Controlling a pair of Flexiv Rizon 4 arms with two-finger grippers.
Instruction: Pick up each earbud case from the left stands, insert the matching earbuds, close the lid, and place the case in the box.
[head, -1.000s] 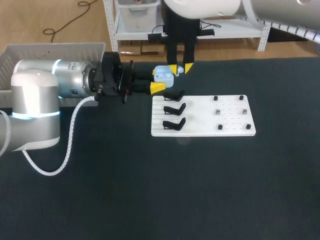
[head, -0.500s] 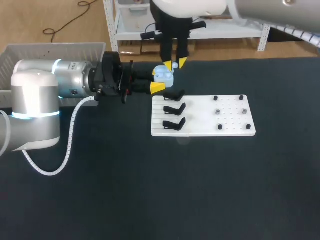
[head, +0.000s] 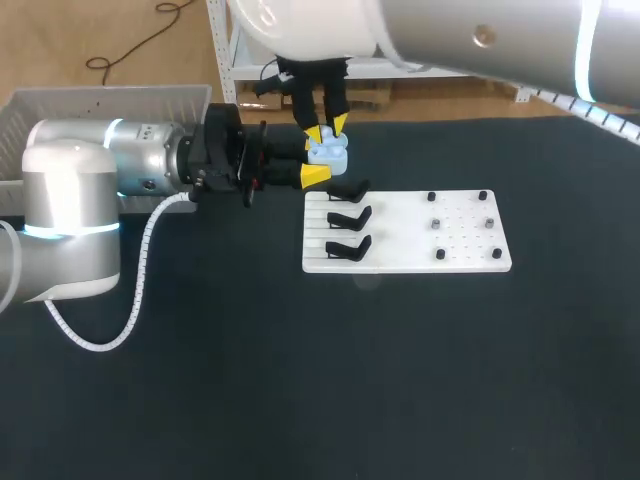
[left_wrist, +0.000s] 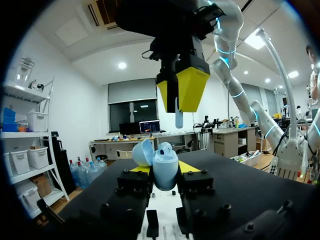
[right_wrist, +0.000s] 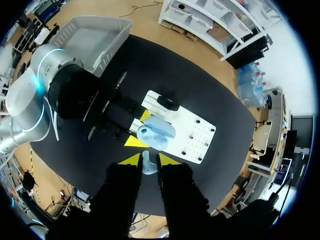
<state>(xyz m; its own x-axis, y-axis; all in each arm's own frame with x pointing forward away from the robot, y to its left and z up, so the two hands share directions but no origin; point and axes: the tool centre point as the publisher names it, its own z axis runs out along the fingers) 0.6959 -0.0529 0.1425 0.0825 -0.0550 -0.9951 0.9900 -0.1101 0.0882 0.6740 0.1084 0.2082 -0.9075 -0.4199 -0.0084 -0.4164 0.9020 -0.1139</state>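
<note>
My left gripper (head: 320, 160) is shut on a light blue earbud case (head: 328, 152), held above the table's far side with its lid open. In the left wrist view the case (left_wrist: 164, 169) sits between the yellow tips with the lid (left_wrist: 142, 152) tipped back. My right gripper (head: 326, 126) hangs directly above the case, shut on a light blue earbud (left_wrist: 179, 118) whose stem points down at it. Seen from the right wrist, the earbud (right_wrist: 146, 164) sits between the tips and the case (right_wrist: 156, 131) lies just ahead.
A white board (head: 420, 245) lies at mid table, with three black stands (head: 349, 216) along its left side and small pegs to the right. A grey box (head: 100, 100) stands at the table's far left, behind my left arm.
My right gripper has moved left with the earbud, from beside the case to straight above it. The left arm and the case have stayed still.
</note>
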